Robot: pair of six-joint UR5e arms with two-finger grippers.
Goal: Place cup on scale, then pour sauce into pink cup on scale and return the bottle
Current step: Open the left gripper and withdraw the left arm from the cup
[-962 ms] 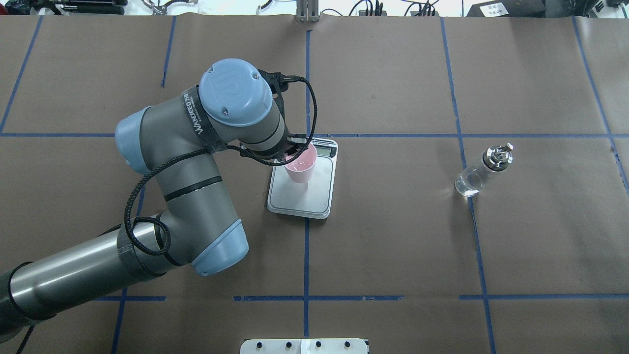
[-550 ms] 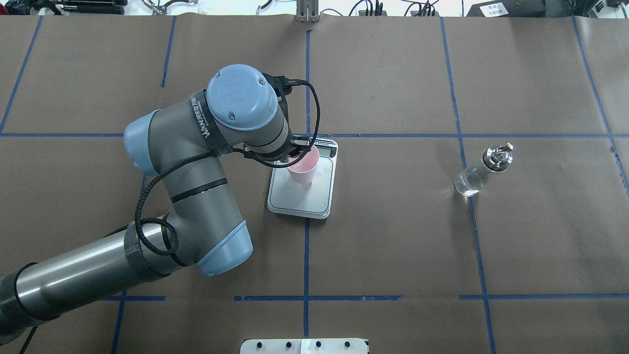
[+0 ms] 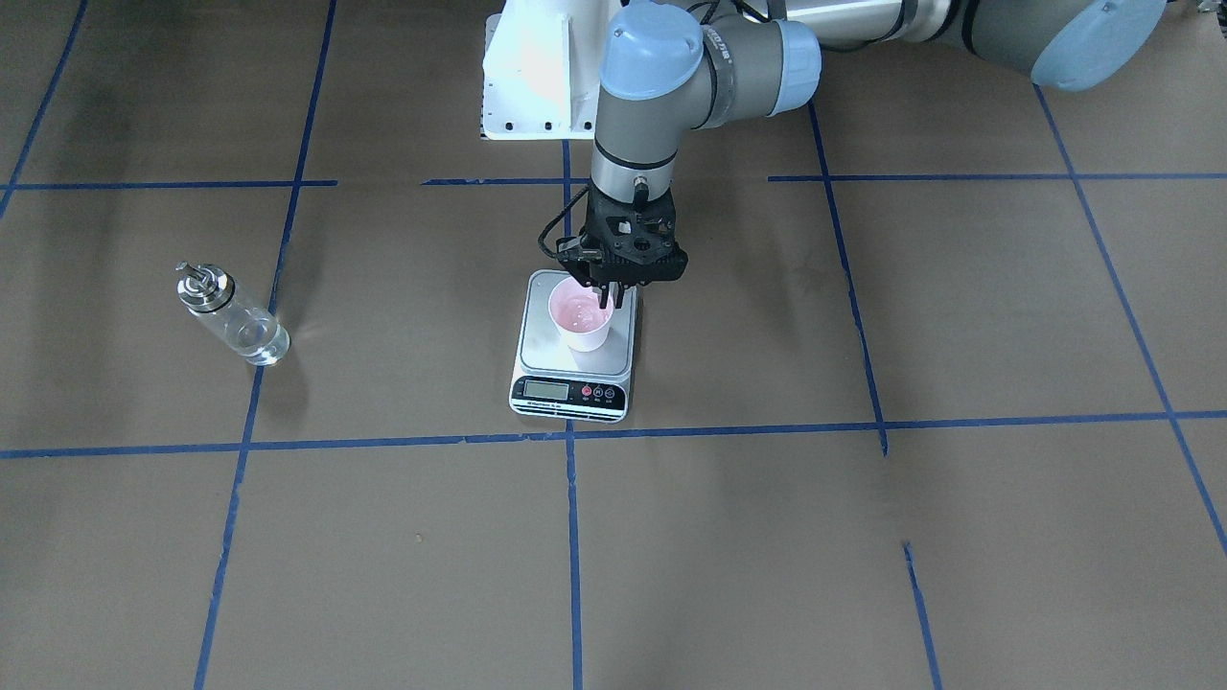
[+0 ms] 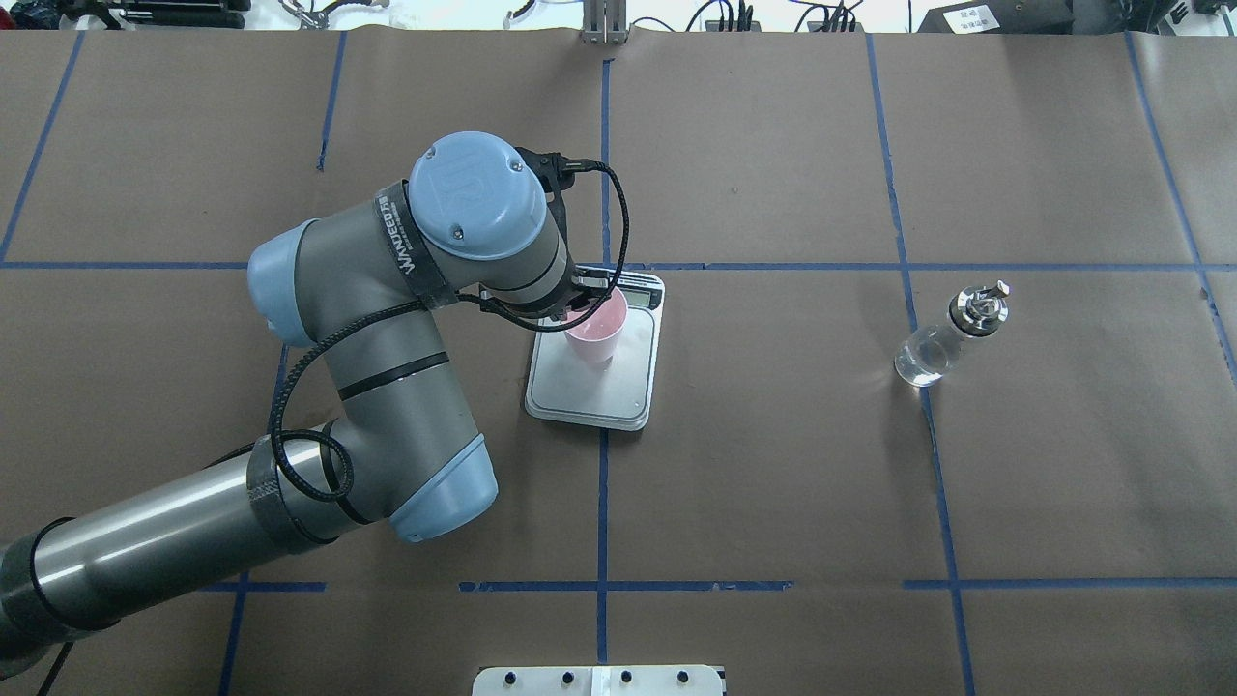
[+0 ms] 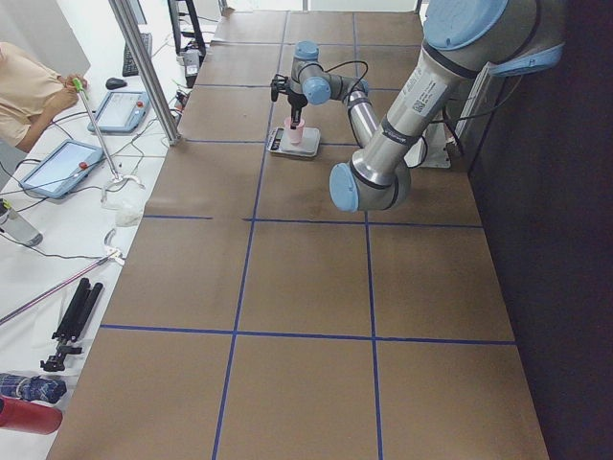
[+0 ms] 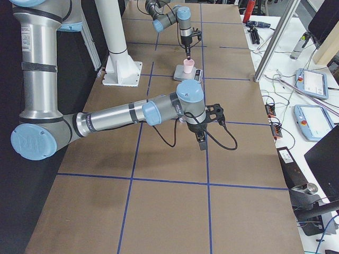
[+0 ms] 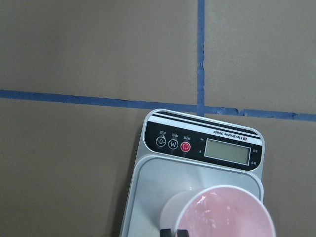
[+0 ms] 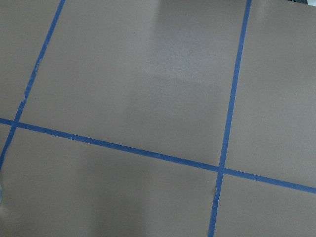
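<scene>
The pale pink cup (image 4: 599, 331) stands upright on the steel platform of the scale (image 4: 618, 391), toward its display end. My left gripper (image 4: 581, 305) comes straight down and is starting to open at the cup's rim, one finger inside and one outside (image 3: 610, 293). The left wrist view shows the cup (image 7: 227, 217) on the scale (image 7: 148, 187), with the display above. The clear glass bottle (image 4: 942, 343) with its metal collar stands alone far to the right, and also shows in the front-facing view (image 3: 235, 324). My right gripper (image 6: 202, 138) hangs over bare table; I cannot tell whether it is open.
Brown paper with blue tape lines covers the table. The robot's white base plate (image 4: 597, 681) sits at the near edge. Open table lies between the scale and the bottle. An operator and tablets are beyond the far edge (image 5: 57, 163).
My left arm has moved slightly down with the cup, setting it on the scale platform. The bottle has not moved.
</scene>
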